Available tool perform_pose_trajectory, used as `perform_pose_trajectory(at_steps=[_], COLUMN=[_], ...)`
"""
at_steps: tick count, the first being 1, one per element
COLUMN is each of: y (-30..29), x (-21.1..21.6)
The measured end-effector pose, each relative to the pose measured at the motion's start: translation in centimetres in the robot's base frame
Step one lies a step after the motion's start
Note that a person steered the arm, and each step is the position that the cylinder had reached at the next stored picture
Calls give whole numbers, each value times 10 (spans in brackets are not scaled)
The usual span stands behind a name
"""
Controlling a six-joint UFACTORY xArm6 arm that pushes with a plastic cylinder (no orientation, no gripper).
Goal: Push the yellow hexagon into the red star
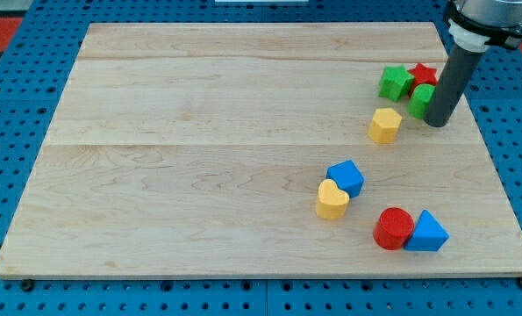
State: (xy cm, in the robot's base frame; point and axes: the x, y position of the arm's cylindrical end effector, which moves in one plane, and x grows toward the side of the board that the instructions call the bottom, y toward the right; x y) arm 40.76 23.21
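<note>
My tip (437, 122) rested on the desk (199, 132) at upper right of frame, just right of a green block (421, 100); there was no claw on this rod, so no claw state could be told. The yellow hexagon (384, 125) lay below-left of the red star (423, 75), near but apart. Judged: the tip sat on the wrong side for pushing, since a second green block (395, 82) and the first flank the star.

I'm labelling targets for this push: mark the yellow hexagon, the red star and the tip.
yellow hexagon (384, 125), camera view, top face.
red star (423, 75), camera view, visible top.
my tip (437, 121), camera view, rod's lower end.
</note>
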Motion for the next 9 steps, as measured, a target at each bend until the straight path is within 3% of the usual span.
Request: perform_pose_trajectory(at_steps=[3,4,5,6,9], y=[20,14,-24,-61,-98], x=[1,59,89,84,29])
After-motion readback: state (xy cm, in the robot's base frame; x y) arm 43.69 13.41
